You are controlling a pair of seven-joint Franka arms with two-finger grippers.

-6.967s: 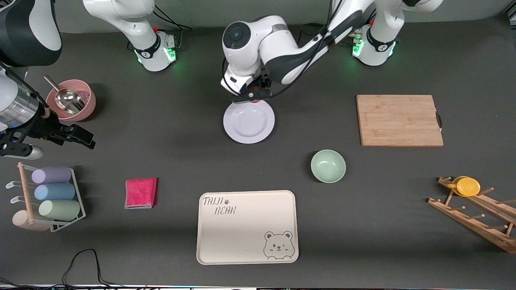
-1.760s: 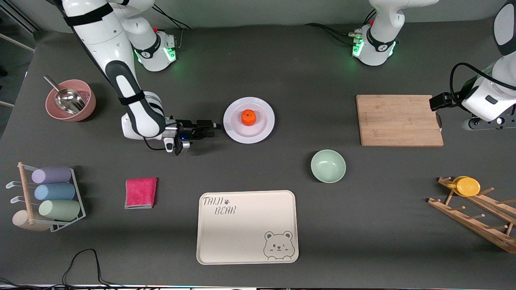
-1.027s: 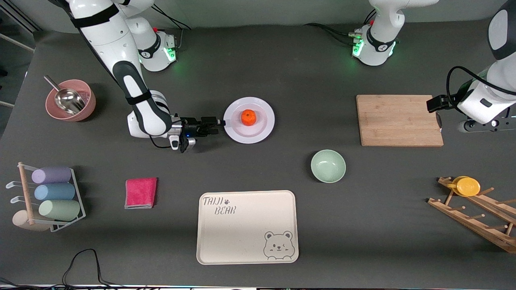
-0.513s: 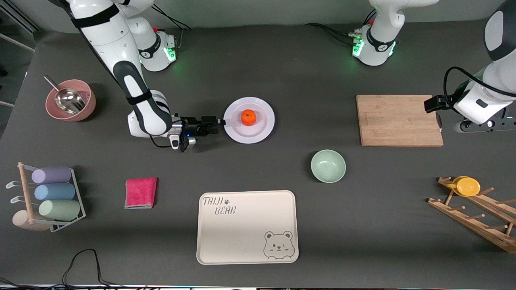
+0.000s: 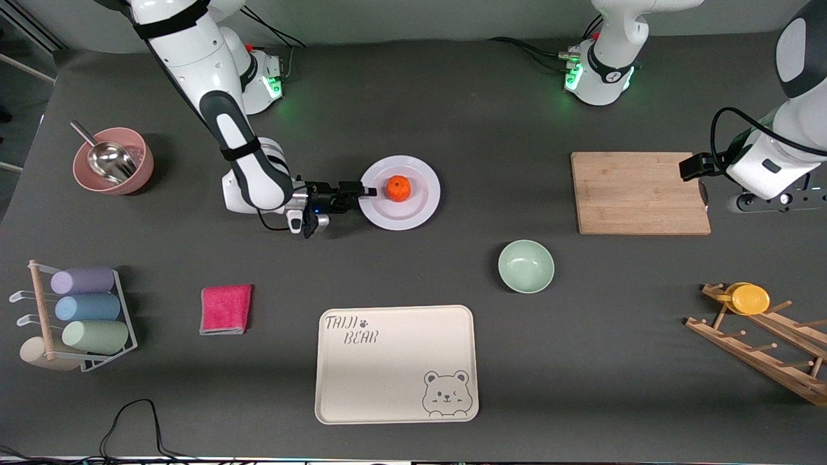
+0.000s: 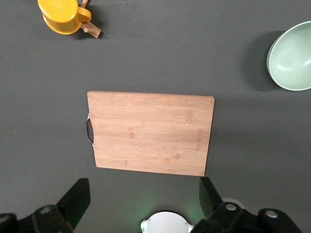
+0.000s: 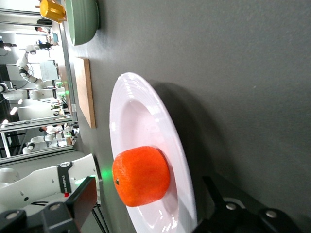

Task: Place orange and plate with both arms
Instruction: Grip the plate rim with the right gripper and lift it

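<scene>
White plate [image 5: 413, 208] rim between open right pincer [image 5: 366, 192] fingers; orange [image 5: 398, 188] on plate.

Dark grey matte table [image 5: 413, 116] fills nearly whole front view. Pale grey-green wall [image 5: 413, 16] runs along table's edge farthest from front camera. Toward right arm's end of table, darker gap and slanted pale bars [image 5: 16, 45] show past table corner. Black cable [image 5: 132, 426] loops on table edge nearest front camera. Light even, soft shadows on table. Right wrist view: cluttered bright room [image 7: 34, 97] visible past table, detail unclear.
</scene>
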